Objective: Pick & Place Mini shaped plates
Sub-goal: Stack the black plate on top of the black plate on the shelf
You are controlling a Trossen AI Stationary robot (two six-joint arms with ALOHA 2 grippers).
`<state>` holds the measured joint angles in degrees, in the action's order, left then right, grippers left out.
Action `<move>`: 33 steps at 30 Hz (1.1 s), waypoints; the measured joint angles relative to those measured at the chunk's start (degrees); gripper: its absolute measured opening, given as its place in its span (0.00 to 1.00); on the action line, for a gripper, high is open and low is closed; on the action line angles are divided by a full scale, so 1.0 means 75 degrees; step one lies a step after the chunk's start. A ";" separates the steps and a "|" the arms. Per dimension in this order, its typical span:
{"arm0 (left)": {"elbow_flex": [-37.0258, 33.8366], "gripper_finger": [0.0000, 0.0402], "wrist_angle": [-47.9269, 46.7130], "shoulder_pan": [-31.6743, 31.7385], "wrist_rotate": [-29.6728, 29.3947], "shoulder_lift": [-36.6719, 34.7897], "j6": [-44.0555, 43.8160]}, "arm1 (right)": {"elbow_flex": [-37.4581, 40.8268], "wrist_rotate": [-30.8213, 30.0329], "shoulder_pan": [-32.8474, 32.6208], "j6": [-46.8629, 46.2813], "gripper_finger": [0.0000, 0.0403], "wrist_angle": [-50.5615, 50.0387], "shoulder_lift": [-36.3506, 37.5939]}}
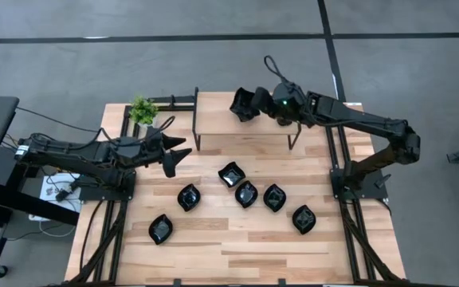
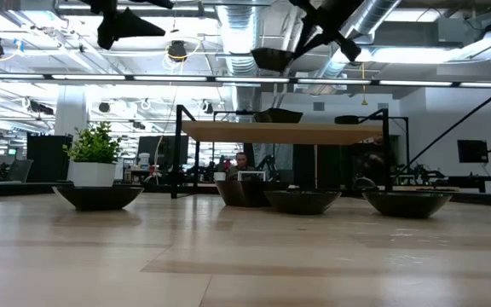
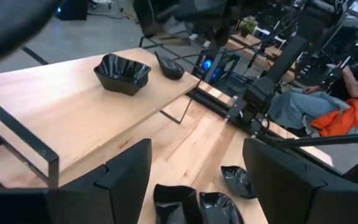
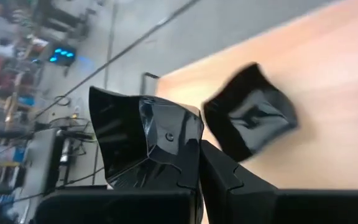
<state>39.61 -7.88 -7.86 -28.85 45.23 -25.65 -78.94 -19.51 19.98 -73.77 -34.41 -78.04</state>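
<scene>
- Wooden table point(image 1: 237, 239) fills my high view, with a raised shelf point(image 1: 213, 112) along its far edge and a small plant point(image 1: 143, 109) at the shelf's left end.
- Six black plates point(image 1: 246, 194) lie loose on the table, five in the middle and right, one point(image 1: 160, 229) nearer the front left.
- My right gripper point(image 1: 249, 104) is over the shelf, clamped on the rim of one plate point(image 4: 145, 140); the right wrist view shows the dish pinched at its edge and hanging off to one side.
- Another plate point(image 4: 248, 113) sits on the shelf just under it, and the left wrist view shows two on the shelf, a wavy one point(image 3: 122, 73) and a flatter one point(image 3: 169, 65).
- Risk, as I judge it: an edge pinch on a glossy dish is a weak hold, so it could swing or slip out before I set it down.
- If I lower straight down, the held plate may land on the one beneath, knock it, or stack crooked.
- A release near the shelf's edge could let the dish slide off to the table below.
- My left gripper point(image 1: 174, 152) hovers above the table's left side, near the shelf's front left leg, fingers spread wide and holding nothing.
- A person's arm and lap point(image 3: 328, 93) show beyond the table, well clear of both arms.
</scene>
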 joint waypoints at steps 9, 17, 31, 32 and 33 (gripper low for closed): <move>-0.0035 0.64 0.0041 0.0003 -0.0151 0.0000 0.1488 | -0.0013 -0.1071 -0.0139 -0.1748 0.00 -0.0253 -0.0308; -0.0035 0.64 -0.0020 0.0003 -0.0018 -0.0266 0.2969 | 0.0003 -0.1195 -0.0077 -0.3223 0.00 0.0663 -0.1346; -0.1125 0.64 -0.0190 0.0012 0.1342 -0.2688 0.3812 | 0.0003 -0.1017 -0.0019 -0.4967 0.00 0.0117 -0.1355; -0.1193 0.64 -0.0178 0.0012 0.1402 -0.2813 0.3799 | 0.0003 -0.1017 -0.0019 -0.5099 0.00 -0.0071 -0.1326; -0.1245 0.64 -0.0156 0.0012 0.1428 -0.2921 0.3796 | 0.0003 -0.1015 -0.0019 -0.5210 0.00 -0.0201 -0.1303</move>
<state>30.28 -9.05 -7.77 -18.14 23.33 2.82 -78.91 -27.12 19.84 -112.84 -35.92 -87.81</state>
